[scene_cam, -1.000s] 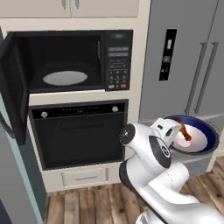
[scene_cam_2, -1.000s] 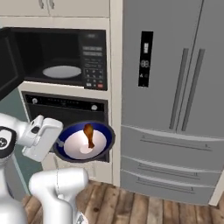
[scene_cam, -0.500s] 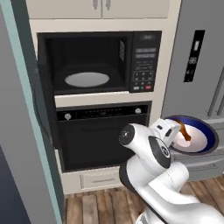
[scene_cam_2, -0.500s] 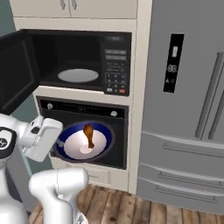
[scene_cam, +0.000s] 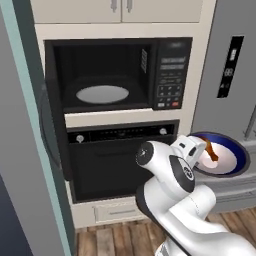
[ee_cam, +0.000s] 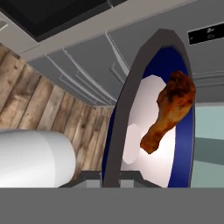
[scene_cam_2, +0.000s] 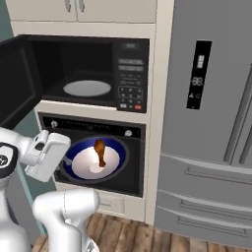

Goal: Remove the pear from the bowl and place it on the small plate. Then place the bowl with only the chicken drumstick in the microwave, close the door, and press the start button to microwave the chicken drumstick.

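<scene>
My gripper (scene_cam_2: 65,164) is shut on the near rim of the bowl (scene_cam_2: 93,160), dark blue outside and white inside, and holds it level in the air in front of the oven. Inside the bowl lies the reddish-brown chicken drumstick (scene_cam_2: 100,151). In the hand view the bowl (ee_cam: 131,109) appears nearly edge-on, with the drumstick (ee_cam: 168,111) against its white inside and my gripper (ee_cam: 118,176) on the rim. The black microwave (scene_cam: 117,75) stands up and to the left of the bowl (scene_cam: 222,157), its door (scene_cam_2: 15,83) swung wide open to the left. The pear and the small plate are out of view.
A white oval turntable (scene_cam: 102,94) lies inside the microwave, and the keypad (scene_cam: 170,82) is on its right side. A black oven (scene_cam: 120,160) sits below. A grey fridge (scene_cam_2: 211,123) stands to the right. A tall grey panel (scene_cam: 20,150) rises at the left.
The base has driven, so the whole scene has shifted right and closer; the microwave now stands more central. The bowl with the drumstick stays in my shut gripper.
</scene>
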Tool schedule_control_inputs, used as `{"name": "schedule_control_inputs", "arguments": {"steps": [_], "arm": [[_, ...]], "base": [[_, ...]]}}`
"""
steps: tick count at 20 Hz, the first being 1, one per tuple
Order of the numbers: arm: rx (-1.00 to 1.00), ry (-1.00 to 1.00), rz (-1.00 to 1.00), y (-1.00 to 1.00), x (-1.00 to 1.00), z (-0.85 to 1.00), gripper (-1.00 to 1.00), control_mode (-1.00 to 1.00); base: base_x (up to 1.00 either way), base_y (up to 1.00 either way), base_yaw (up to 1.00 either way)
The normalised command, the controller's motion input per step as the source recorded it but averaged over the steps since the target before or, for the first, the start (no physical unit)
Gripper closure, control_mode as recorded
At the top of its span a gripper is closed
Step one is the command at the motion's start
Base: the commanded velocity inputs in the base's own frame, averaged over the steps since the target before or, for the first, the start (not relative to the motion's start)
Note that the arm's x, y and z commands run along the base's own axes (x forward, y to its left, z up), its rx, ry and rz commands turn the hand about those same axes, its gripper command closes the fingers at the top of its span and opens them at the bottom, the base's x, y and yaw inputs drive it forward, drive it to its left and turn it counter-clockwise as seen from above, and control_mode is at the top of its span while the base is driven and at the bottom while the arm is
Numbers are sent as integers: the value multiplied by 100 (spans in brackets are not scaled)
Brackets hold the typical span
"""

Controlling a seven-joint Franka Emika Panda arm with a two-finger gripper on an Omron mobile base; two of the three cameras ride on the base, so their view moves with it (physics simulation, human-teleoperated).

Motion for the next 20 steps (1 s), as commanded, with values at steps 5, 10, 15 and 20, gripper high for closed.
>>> {"name": "schedule_control_inputs", "arguments": {"steps": [5,10,15,20], "arm": [[0,0,0,0,0,0,100,100],[0,0,0,0,0,0,100,100],[0,0,0,0,0,0,100,100],[0,0,0,0,0,0,100,100]], "base": [[45,37,0],[36,9,0],[30,30,0],[32,23,0]]}}
